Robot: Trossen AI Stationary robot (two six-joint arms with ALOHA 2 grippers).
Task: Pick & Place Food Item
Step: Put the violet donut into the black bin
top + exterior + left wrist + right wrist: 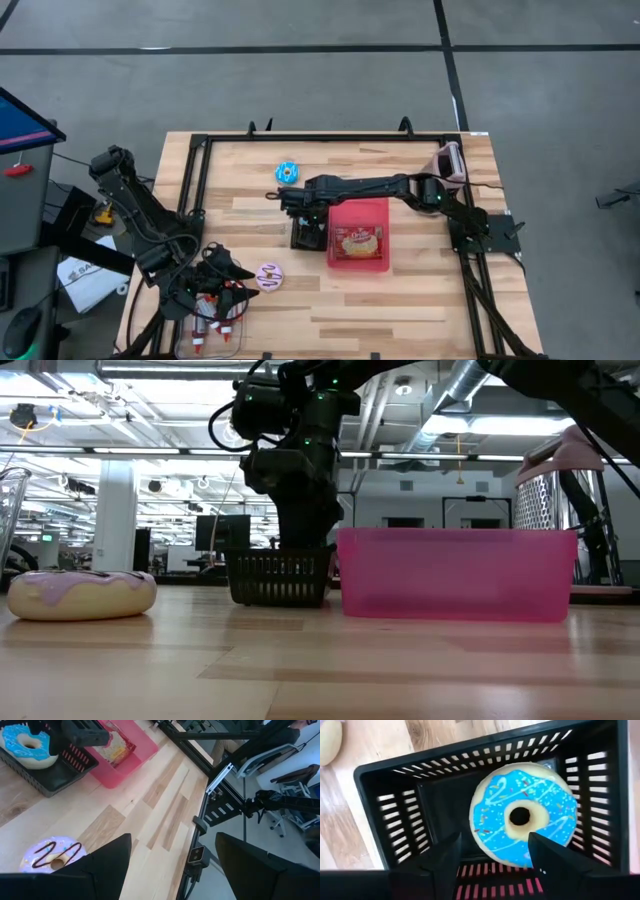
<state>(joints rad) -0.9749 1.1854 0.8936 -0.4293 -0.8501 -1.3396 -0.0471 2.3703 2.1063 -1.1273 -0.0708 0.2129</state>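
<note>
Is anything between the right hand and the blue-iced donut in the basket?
Nothing: in the right wrist view the right hand hangs open directly over the blue-iced donut lying in the black basket, with no object between.

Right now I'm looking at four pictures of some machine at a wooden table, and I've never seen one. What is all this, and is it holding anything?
It is a robot with two dark arms, each ending in a two-finger gripper. One picture looks straight down, one looks level across the table, and two come from wrist cameras. The table holds a black basket, a pink bin with a food packet, a purple-iced doughnut and a blue doughnut. The right gripper hangs open over the basket, where a blue-iced doughnut lies. The left gripper waits open. Neither holds anything.
</note>
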